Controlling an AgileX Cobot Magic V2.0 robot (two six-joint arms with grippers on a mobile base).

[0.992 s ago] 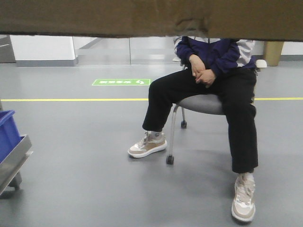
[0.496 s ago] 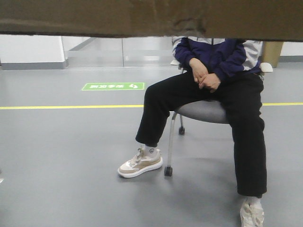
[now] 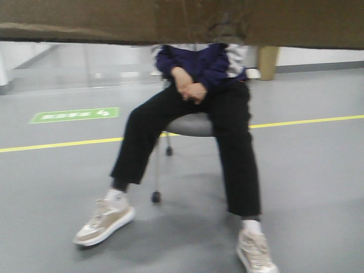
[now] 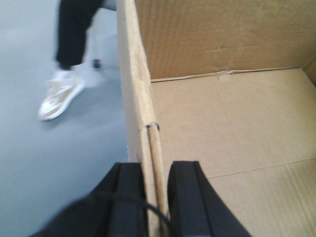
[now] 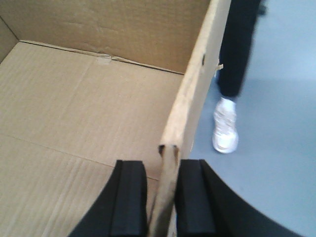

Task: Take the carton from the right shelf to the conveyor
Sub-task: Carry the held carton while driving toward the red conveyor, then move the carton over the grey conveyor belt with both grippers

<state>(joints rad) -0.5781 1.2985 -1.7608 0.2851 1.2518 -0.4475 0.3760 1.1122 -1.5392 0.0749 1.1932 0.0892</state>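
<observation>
The carton (image 3: 114, 23) is hanging between the two grippers. Its brown lower band is filling the whole top strip of the front view, and a small crumpled tear (image 3: 227, 27) is showing right of centre along that band.

In the left wrist view the left gripper (image 4: 152, 168) is sitting at the bottom centre of the frame. Its two black fingers (image 4: 131, 197) are pinching the top edge of one carton side wall, one finger outside the box and one inside. The open, empty interior of the box is spreading across the right half of that frame.

In the right wrist view the right gripper (image 5: 160, 165) is likewise sitting at the bottom centre. Its black fingers (image 5: 129, 197) are clamping the opposite wall's edge from both sides, and the box interior is filling the left of the frame.

Beneath the carton's edge in the front view, which is blurring, a person (image 3: 216, 108) in black trousers and a dark blue jacket is sitting on a grey chair (image 3: 190, 125) at mid-frame, hands clasped in the lap. One beige sneaker (image 3: 105, 219) is resting at the lower left and the other is showing at the bottom edge, right of centre. On the grey floor (image 3: 318, 187) a yellow line (image 3: 57, 145) is running across the frame behind the chair, and a green marking (image 3: 74, 115) is lying at the left, just above that line.
</observation>
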